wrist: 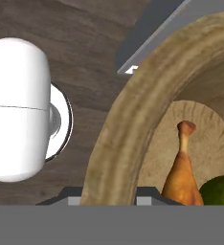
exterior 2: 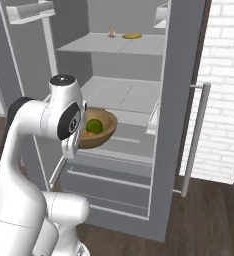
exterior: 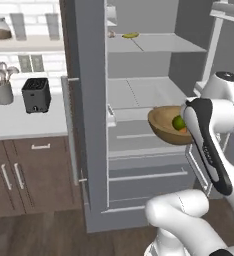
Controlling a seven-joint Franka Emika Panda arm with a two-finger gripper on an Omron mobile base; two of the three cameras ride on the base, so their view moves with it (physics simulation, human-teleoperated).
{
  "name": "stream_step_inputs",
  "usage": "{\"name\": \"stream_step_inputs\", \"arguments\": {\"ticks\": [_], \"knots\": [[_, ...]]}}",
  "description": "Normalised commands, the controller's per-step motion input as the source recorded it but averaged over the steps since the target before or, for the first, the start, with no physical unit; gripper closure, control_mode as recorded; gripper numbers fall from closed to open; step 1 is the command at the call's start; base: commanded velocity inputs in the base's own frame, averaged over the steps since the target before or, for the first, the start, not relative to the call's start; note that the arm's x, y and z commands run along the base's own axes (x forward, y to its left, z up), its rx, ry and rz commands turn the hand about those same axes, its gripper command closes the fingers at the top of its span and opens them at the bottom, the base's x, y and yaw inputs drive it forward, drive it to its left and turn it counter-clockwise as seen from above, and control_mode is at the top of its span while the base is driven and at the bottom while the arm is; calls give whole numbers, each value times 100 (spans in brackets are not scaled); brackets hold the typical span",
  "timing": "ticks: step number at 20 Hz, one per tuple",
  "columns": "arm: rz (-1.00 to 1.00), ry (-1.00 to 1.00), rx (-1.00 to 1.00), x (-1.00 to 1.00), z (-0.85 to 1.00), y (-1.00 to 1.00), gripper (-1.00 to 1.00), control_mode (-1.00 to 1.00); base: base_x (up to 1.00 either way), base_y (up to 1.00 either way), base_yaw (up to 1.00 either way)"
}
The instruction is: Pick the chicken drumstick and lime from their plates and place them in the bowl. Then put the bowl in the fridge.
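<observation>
the bowl (exterior: 165, 125) is held off the ground in front of the open fridge (exterior: 91, 115), level with the gap between the middle shelf and the drawers. it is carried by its near rim: in the hand view the rim (wrist: 128, 134) runs down between the two finger tips at the bottom edge, so the gripper (wrist: 106, 198) is judged to be clamped on the bowl wall, one finger inside and one outside. a rim grip is probably used because the bowl is too wide to be spanned.

the bowl is kept roughly level, which is judged necessary so that the loose contents are not tipped out. inside are counted one chicken drumstick (wrist: 182, 174), lying with its pale bone end toward the far wall, and one lime (exterior 2: 94, 125) just beside it. whether the two touch cannot be told.

the arm is folded close in, elbow high, so that the bowl can be brought to the shelves without the doors being struck.

counted in the fridge: two bare white shelves, drawers below them, and on the upper shelf one yellow item (exterior: 130, 35) and one small pale item (exterior: 111, 34), too small to name.

on the counter (exterior: 19, 125) to the left are noted one black toaster (exterior: 36, 94) and one cup of utensils (exterior: 2, 85).
</observation>
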Motion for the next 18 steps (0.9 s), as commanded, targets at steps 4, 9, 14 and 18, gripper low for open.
{"name": "stream_step_inputs", "arguments": {"ticks": [4,9,14,18], "knots": [[0,0,0,0,0,0,100,100,73,0,-20],[0,0,0,0,0,0,100,100,70,0,-3],[0,0,0,0,0,0,100,100,68,0,0],[0,0,0,0,0,0,100,100,46,-1,-19]]}}
